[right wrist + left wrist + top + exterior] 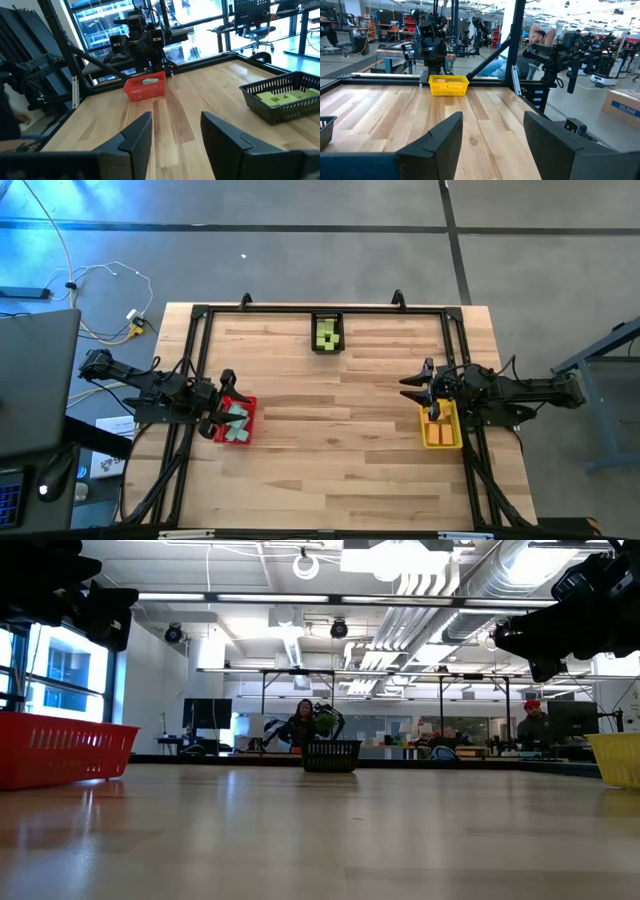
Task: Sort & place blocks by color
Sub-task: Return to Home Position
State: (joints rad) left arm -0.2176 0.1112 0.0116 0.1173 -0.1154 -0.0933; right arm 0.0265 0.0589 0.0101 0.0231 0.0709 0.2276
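The blocks lie sorted in three bins. Mint-teal blocks [237,423] fill the red bin [249,404] at the table's left; orange blocks [439,434] sit in the yellow bin [454,415] at the right; lime green blocks [328,335] [283,95] rest in the black bin [327,318] [300,111] at the far middle. My left gripper [225,387] [492,135] hovers open above the red bin's far end. My right gripper [415,387] [176,132] hovers open above the yellow bin's far end. Neither holds anything.
A black frame [300,309] runs around the table's far, left and right sides. The wooden tabletop [340,450] spreads between the bins. People sit and stand [302,724] in the room beyond the far edge. Cables lie on the floor [100,280] at far left.
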